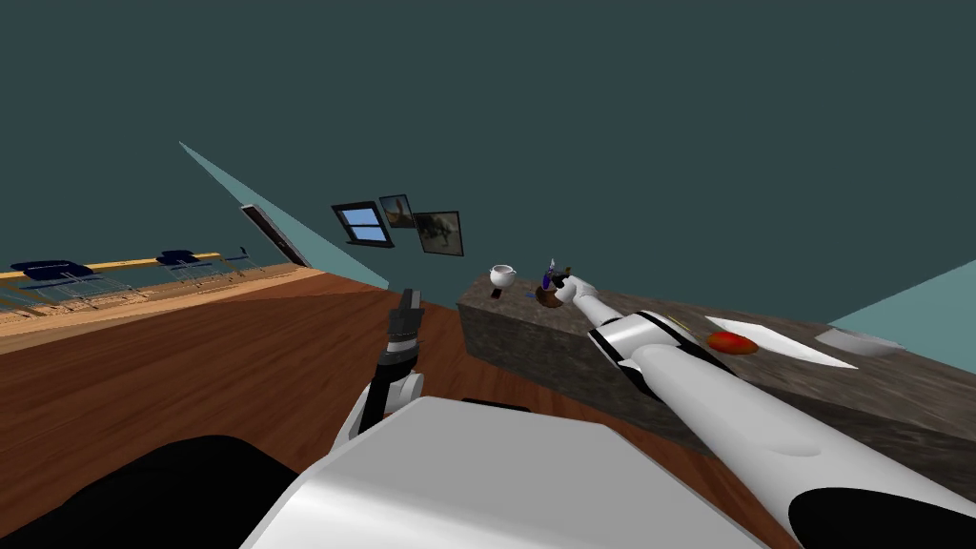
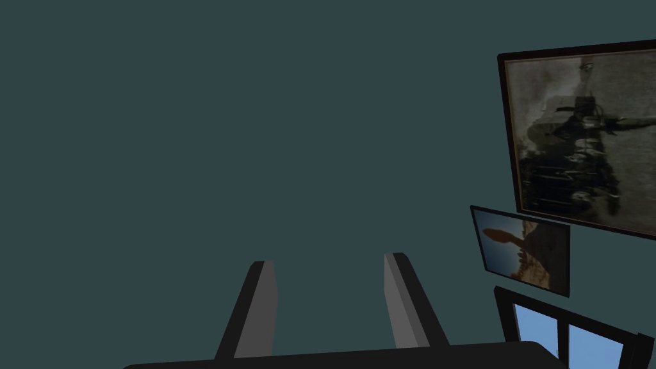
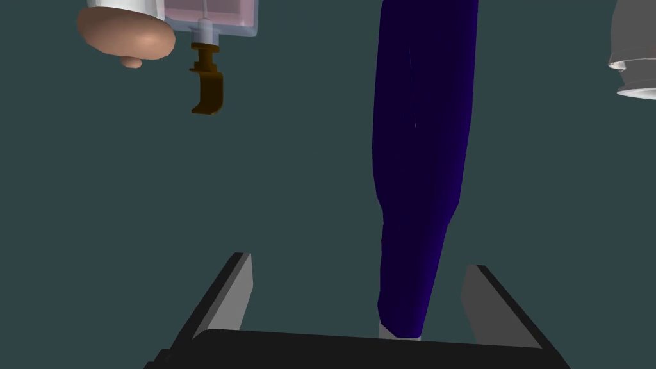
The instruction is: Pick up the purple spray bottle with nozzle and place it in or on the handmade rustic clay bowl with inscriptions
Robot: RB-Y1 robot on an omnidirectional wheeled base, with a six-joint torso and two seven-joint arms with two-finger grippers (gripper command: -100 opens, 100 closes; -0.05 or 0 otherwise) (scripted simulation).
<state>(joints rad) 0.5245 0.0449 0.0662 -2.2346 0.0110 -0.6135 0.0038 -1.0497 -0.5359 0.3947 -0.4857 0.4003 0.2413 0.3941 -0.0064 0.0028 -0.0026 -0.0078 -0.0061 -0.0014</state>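
Note:
The dark purple spray bottle runs lengthwise between the fingers of my right gripper. The fingers stand wide apart and open; the bottle lies nearer one finger, and neither visibly presses it. In the head view the right gripper is stretched out to the far end of a grey stone counter. There the purple bottle rises at a small brown bowl; whether it rests inside the bowl is unclear. My left gripper is raised over the floor beside the counter, its fingers open and empty.
A white cup stands at the counter's far corner, close to the bowl. Nearer me on the counter lie a red object beside a white sheet and a grey item. Wooden floor lies left of the counter.

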